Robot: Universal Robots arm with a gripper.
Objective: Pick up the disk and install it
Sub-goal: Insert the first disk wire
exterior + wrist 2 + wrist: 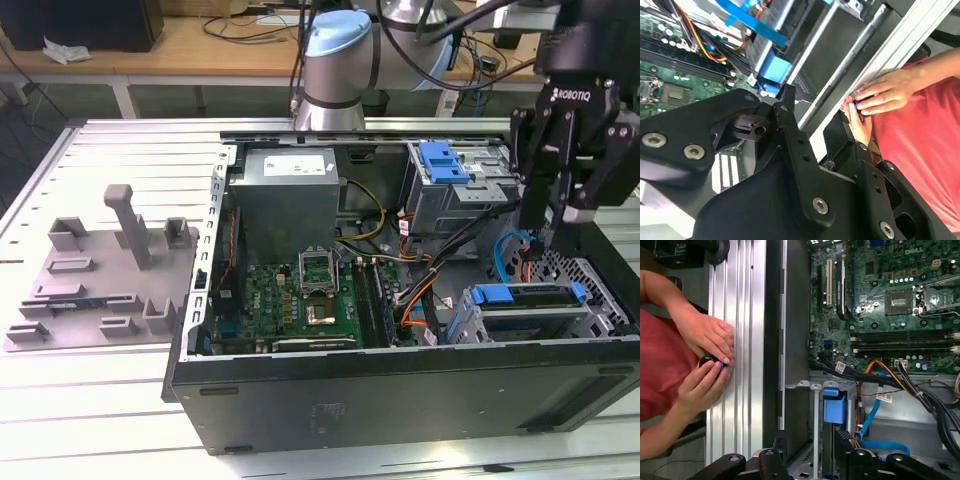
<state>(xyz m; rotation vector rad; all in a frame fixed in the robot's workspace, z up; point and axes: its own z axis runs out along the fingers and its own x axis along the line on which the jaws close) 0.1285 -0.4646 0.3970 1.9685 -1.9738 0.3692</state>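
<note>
The disk [525, 297], a silver drive in a bright blue carrier frame, lies in the grey drive cage at the exterior view's right end of the open computer case [400, 390]. My black gripper [550, 235] hangs just above it, fingers apart, with nothing between them. In the first wrist view the gripper [812, 460] looks down on the disk's blue end [834, 407]. The second wrist view shows the gripper [815, 112] close to that same blue end of the disk [774, 70].
A blue bracket [445, 160] tops the rear drive cage. The motherboard [300, 295], power supply [290, 195] and loose cables [430, 285] fill the case. A grey fixture [105, 270] sits on the table at the exterior view's left. A person's hands [705, 355] hold a small object at the table rail.
</note>
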